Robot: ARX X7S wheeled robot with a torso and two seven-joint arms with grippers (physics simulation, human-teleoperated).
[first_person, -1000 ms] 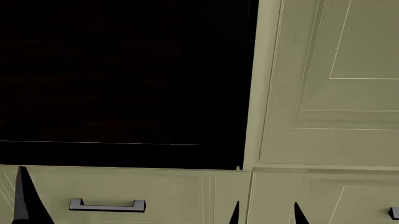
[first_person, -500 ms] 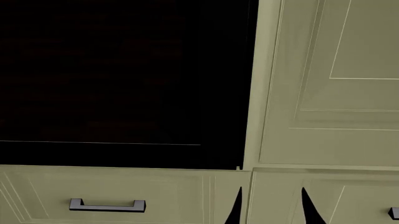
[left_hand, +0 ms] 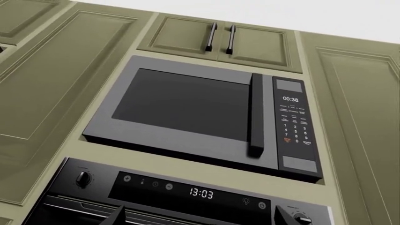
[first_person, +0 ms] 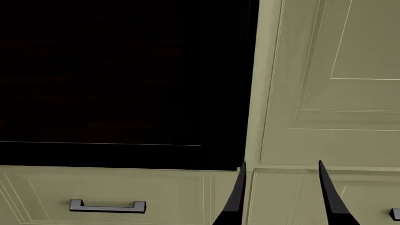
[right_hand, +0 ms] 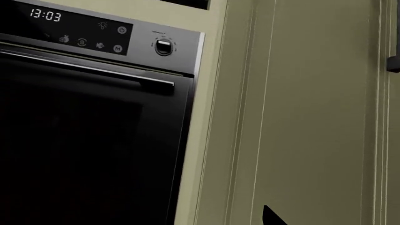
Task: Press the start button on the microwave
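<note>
The microwave (left_hand: 187, 112) shows whole only in the left wrist view: a grey box with a dark window, set into olive cabinets above an oven. Its keypad panel (left_hand: 296, 126) reads 00:38, with small buttons in its lowest row (left_hand: 297, 140). My left gripper (left_hand: 198, 219) is open and empty, with only its two dark tips showing well below the microwave, in front of the oven's panel. My right gripper (first_person: 281, 197) is open and empty, its two dark fingers rising before the cabinet seam beside the oven's lower right corner. One fingertip (right_hand: 272, 218) shows in the right wrist view.
The near-black front filling the head view is the oven door (first_person: 125, 84), also in the right wrist view (right_hand: 81, 140). Its control strip reads 13:03 (left_hand: 201, 193). A drawer with a metal handle (first_person: 107, 206) lies below. Cream cabinet doors (first_person: 337, 84) stand to the right.
My right gripper's fingers have risen in the head view and stand wider apart. The left gripper's finger at the lower left has dropped out of the head view.
</note>
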